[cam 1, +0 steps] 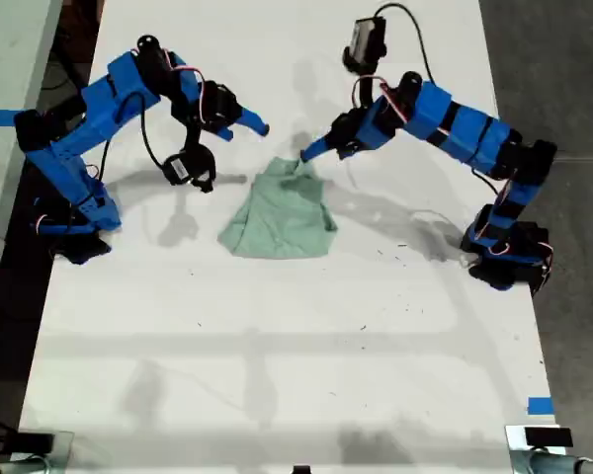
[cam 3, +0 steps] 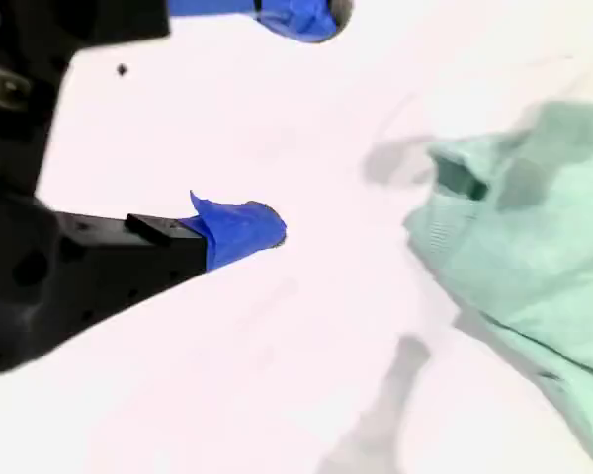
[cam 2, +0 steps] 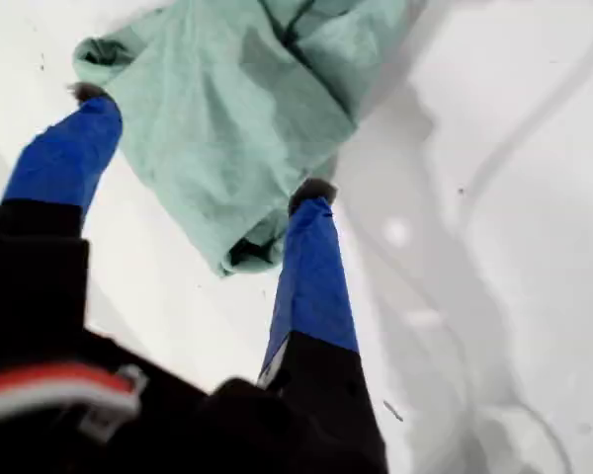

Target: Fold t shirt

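The t shirt [cam 1: 282, 215] lies bunched and wrinkled on the white table [cam 1: 277, 375], a little toward the far side and near the middle between the exterior view's left and right. Its far edge is gathered into a small raised fold, and the rest spreads flat toward the near side in a rough square.

My first gripper [cam 1: 311, 150] reaches in from the exterior view's right and sits right at that far raised edge of the cloth. In the first wrist view its 2 blue fingers [cam 2: 311, 267] stand apart, with the pale mint fabric [cam 2: 227, 109] lying between and beyond their tips; one tip is at the cloth's edge, but whether either tip presses on the fabric cannot be told. Nothing is pinched.

My second gripper [cam 1: 249, 126] hangs over bare table on the exterior view's left of the garment, near it but clear of it. The second wrist view shows its fingers [cam 3: 239, 229] spread wide with only white surface between them, and the shirt [cam 3: 534, 257] off to one side.

Both blue arms are based at the table's side edges, 1 at each side of the exterior view.
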You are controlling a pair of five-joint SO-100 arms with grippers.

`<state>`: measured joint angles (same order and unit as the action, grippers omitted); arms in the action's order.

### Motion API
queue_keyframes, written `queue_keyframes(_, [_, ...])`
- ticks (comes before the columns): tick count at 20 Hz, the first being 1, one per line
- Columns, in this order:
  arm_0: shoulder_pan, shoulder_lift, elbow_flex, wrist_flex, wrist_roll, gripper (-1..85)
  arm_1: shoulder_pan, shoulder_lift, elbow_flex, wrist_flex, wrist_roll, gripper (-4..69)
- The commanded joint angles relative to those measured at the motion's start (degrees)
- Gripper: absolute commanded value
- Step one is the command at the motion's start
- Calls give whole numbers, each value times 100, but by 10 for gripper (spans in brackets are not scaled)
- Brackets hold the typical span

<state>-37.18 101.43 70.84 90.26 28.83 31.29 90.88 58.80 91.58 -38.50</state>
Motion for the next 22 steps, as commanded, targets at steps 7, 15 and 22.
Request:
queue_keyframes(7, [-360, 3867, 923, -519, 387, -3, 229, 4157, 2698, 686, 237, 1])
queue_keyframes(15, [932, 10081, 9598, -3111, -773, -3, -1362, 8394, 7778, 88, 1160, 2])
queue_keyframes(22, [2074, 10459, 11769, -3630, -1731, 21, -2197, 10898, 9861, -387, 1283, 12])
